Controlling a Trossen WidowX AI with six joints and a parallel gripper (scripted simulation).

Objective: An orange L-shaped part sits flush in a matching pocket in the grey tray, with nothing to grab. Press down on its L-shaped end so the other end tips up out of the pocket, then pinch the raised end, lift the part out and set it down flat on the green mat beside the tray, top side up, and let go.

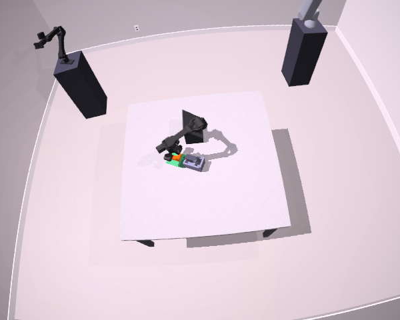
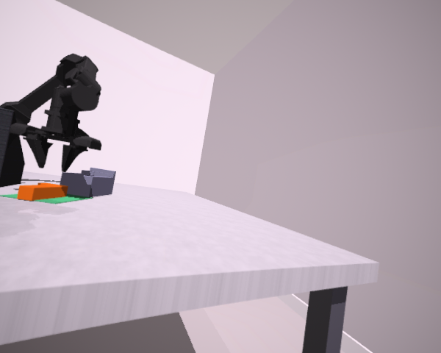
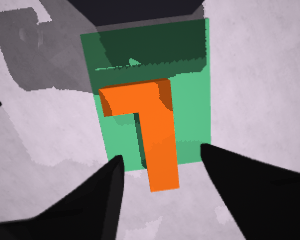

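One orange L-shaped part [image 3: 155,130] lies flat on one green mat [image 3: 195,100], its long end overhanging the mat's edge onto the tabletop [image 2: 175,235]. One grey tray [image 2: 95,182] stands just beside the mat. The single gripper [image 3: 162,165] hangs above the part, jaws apart, holding nothing. No writing is readable anywhere.

Brightness: even, soft, pale pink cast.
Shadows: arm's grey shadow on the table [image 1: 227,193]; table's shadow on the floor.
Glare: not seen.
Distortion: top view bows at edges.
Sharpness: coarse, jagged shadow edges in wrist view.
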